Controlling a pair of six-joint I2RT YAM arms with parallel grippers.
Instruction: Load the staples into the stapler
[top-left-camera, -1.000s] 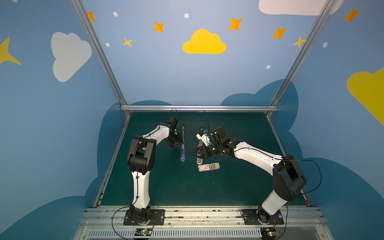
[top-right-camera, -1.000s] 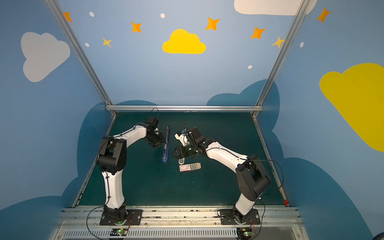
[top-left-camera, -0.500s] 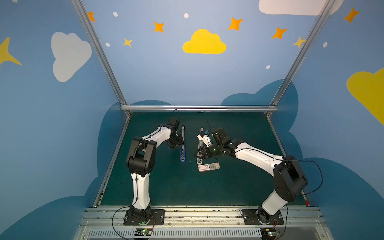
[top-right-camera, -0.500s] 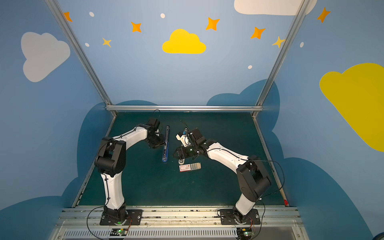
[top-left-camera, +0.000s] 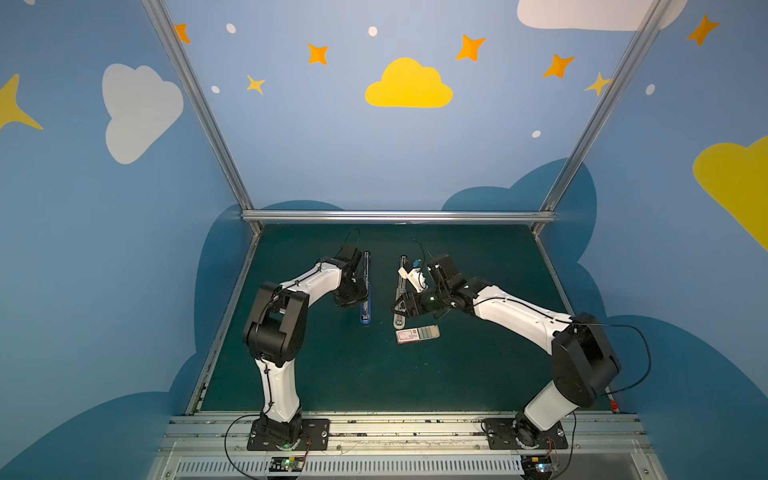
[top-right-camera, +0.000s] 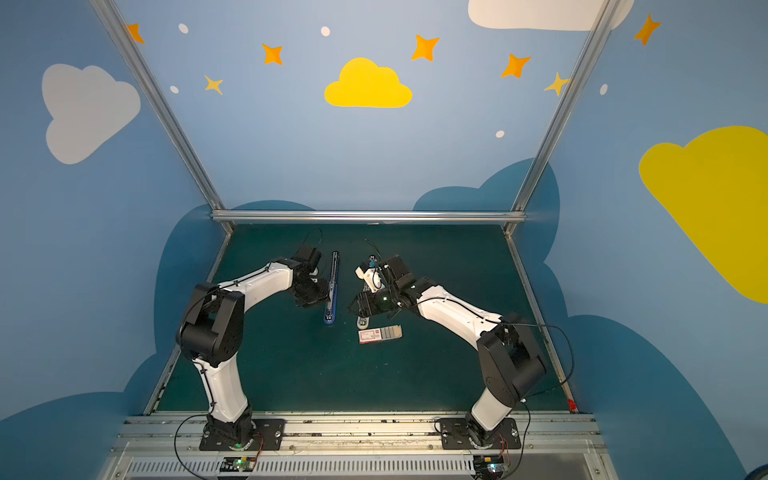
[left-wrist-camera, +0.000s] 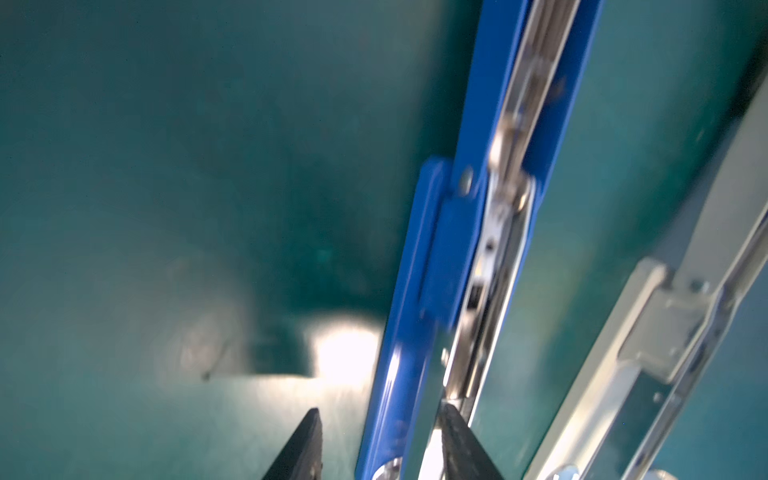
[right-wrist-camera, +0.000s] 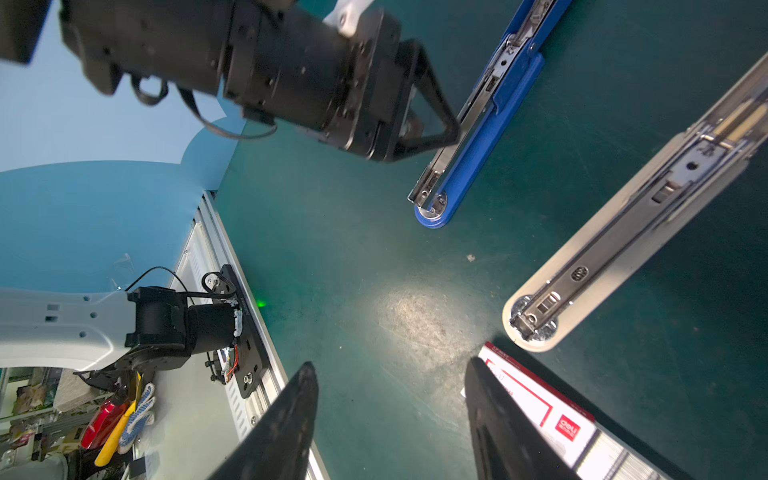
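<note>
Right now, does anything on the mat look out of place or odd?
Only a small pale scrap lying loose on the green mat between the blue stapler and the white stapler; too small to identify. Nothing looks spilled or damaged.

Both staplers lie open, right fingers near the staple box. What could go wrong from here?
The open right gripper points at the sleeve end of the white-and-red cardboard staple box, not its silvery staple strips: descending may shove it into the open white stapler. The left gripper straddles the open blue stapler off-centre; closing could skew it.
</note>
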